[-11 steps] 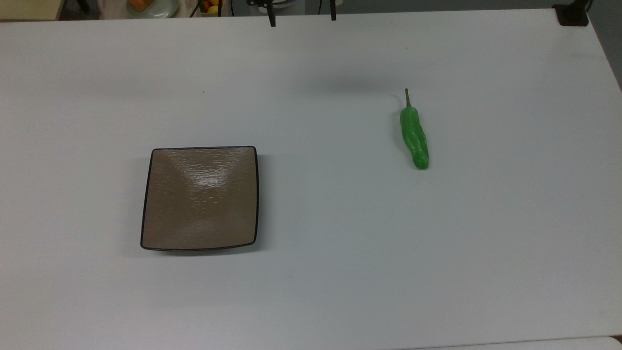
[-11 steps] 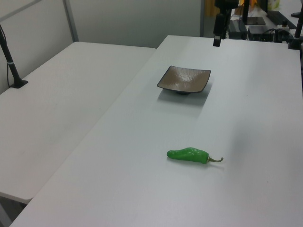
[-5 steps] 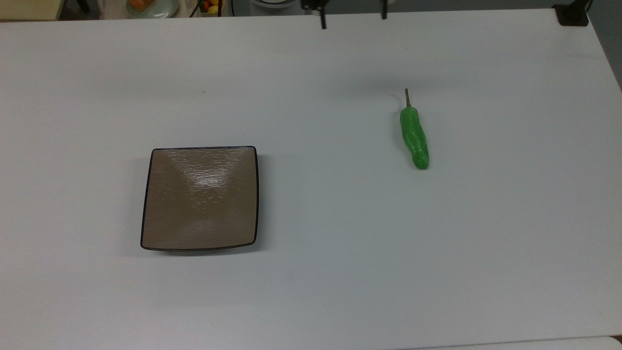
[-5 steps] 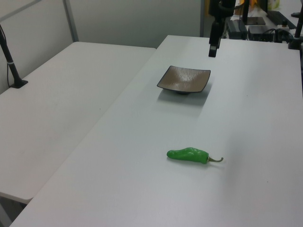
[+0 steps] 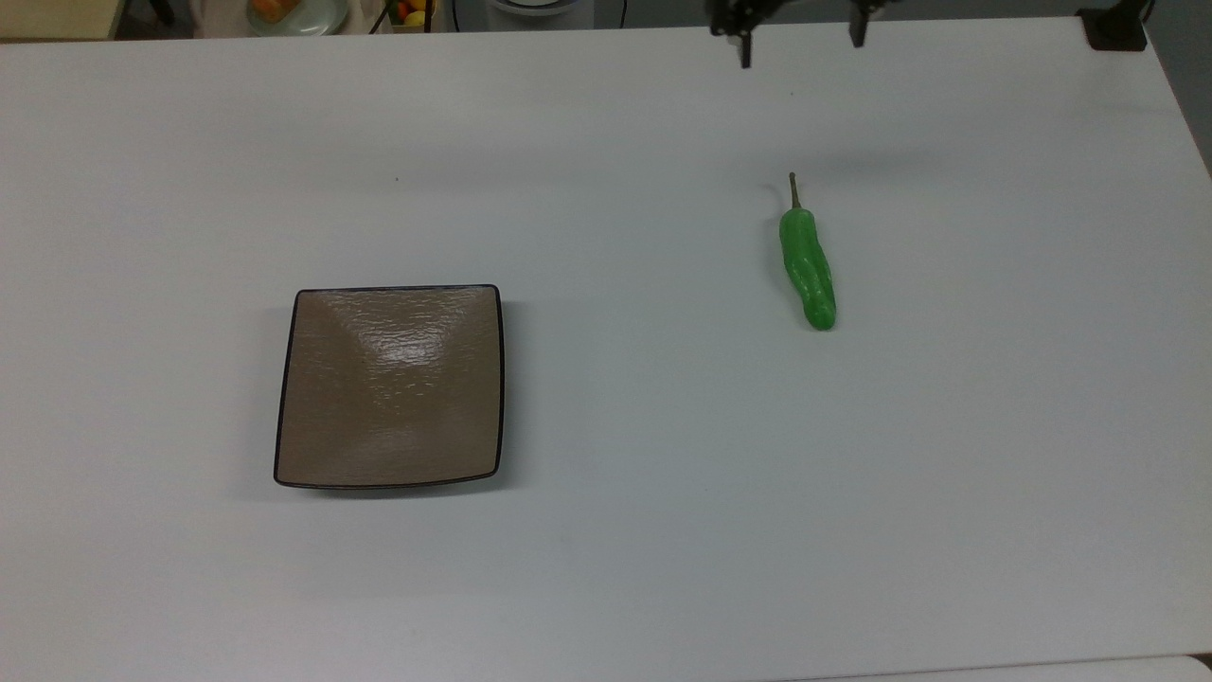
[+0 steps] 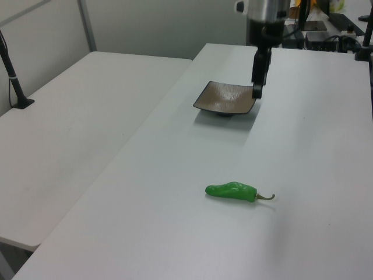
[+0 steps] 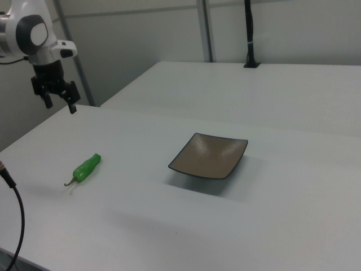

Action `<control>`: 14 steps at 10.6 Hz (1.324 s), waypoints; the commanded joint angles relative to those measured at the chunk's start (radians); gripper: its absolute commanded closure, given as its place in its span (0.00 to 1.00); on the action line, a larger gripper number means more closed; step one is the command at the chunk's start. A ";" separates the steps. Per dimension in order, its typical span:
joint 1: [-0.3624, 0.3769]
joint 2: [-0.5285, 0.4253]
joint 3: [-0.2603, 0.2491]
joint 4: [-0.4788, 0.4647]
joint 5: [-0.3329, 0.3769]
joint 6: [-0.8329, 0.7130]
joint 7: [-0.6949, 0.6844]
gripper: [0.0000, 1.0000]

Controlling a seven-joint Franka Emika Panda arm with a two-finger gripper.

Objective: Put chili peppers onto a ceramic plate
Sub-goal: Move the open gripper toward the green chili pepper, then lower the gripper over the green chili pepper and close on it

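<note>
The chili pepper [image 5: 807,270] lies flat on the white desk [image 5: 606,568], stem pointing to the far edge in the top view, well apart from the square brown ceramic plate [image 5: 389,386], which sits empty. Neither has shifted in the last second. What has moved is the gripper [image 5: 798,43]: it has slid along the far edge from above the plate's side to roughly in line with the pepper, fingers [image 7: 72,107] spread and holding nothing. It hangs well above the desk, so I'd say the approach is under way and the descent to grasp comes next
</note>
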 commanded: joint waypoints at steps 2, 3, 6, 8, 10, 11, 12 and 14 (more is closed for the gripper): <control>0.085 0.139 0.002 0.052 -0.041 0.085 0.089 0.00; 0.089 0.161 0.002 0.046 -0.049 0.122 0.092 0.00; 0.102 0.215 0.002 0.025 -0.109 0.154 0.094 0.00; 0.102 0.253 0.004 -0.006 -0.133 0.228 0.094 0.00; 0.102 0.291 0.004 -0.033 -0.153 0.262 0.094 0.00; 0.100 0.302 0.004 -0.049 -0.156 0.292 0.092 0.00; 0.100 0.317 0.004 -0.060 -0.158 0.308 0.092 0.00; 0.100 0.346 0.004 -0.081 -0.184 0.317 0.092 0.00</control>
